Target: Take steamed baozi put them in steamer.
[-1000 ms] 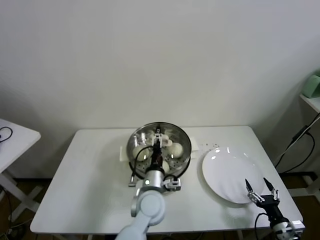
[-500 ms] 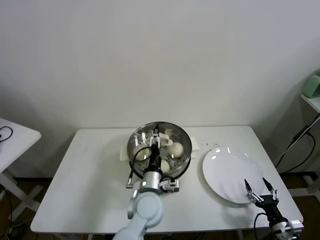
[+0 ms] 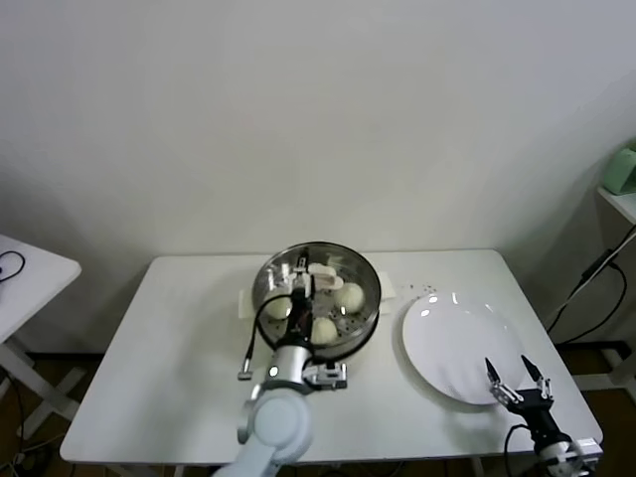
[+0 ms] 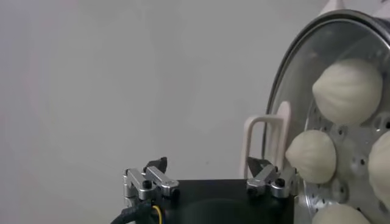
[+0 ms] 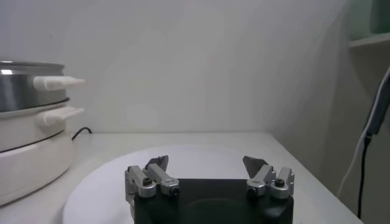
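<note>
The steel steamer [image 3: 366, 274] stands mid-table on its cream cooker base. Three cream-white baozi show inside it in the head view: one at the right [image 3: 350, 295], one at the front [image 3: 324, 329], one at the left [image 3: 277, 307]. My left gripper [image 3: 300, 270] is open and empty above the steamer's left half. The left wrist view shows the steamer rim [image 4: 286, 67], several baozi [image 4: 347, 91] on its perforated bottom, and my left gripper [image 4: 207, 165] off to the side of the basket. My right gripper [image 3: 517, 376] is open and empty at the front edge of the empty white plate [image 3: 447, 338].
The steamer's cream handle [image 4: 268, 140] sticks out beside my left gripper. A black cable [image 3: 250, 343] hangs from my left gripper over the steamer's left side. Dark crumbs [image 3: 427, 290] lie behind the plate. The right wrist view shows the plate [image 5: 201, 155] and cooker [image 5: 24, 152].
My left arm has drawn back toward me and to the left, with its open gripper shifting from the steamer's middle toward its left side. The right arm has not moved.
</note>
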Tool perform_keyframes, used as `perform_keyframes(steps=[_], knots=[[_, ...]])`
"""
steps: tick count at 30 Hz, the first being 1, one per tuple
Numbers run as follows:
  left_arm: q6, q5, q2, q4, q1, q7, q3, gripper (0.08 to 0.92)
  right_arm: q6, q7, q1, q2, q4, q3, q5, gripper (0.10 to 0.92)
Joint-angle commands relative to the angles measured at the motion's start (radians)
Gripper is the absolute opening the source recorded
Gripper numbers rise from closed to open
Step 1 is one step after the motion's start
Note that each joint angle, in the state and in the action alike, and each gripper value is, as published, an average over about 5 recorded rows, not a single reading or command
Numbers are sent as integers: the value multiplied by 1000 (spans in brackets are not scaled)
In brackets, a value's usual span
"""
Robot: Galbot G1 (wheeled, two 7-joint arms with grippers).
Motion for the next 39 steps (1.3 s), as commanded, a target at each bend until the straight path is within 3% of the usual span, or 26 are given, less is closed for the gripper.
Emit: perform_keyframes(steps=[1, 7, 10, 16, 21, 29, 35, 39], knots=[[-7, -93, 83, -129, 64, -5, -13, 823, -4, -4, 2, 1, -2, 0, -1, 823], [-24, -180, 137, -182, 146, -32, -61, 823, -7, -6, 8, 5, -4, -4, -1, 823], [-28, -348, 155, -203, 171, -70, -121, 823, -7, -7, 7, 8, -2, -6, 0, 823], [-108, -1117, 170, -225, 219, -132, -314, 823, -7, -8, 1, 2, 2, -9, -1, 823], [-231, -1489, 140, -216, 259, -94, -499, 823, -40, 0, -6, -3, 25, -6, -7, 823], [-467, -1875, 129, -21, 326, 17, -783, 823, -79, 46, -13, -8, 66, -3, -36, 823], [-638, -1979, 150, 204, 350, 59, -823, 823, -61, 58, 1, -10, 52, -6, -39, 823], [-708, -1971, 131, 269, 353, 47, -819, 823, -65, 67, 3, -8, 54, -4, -40, 823]])
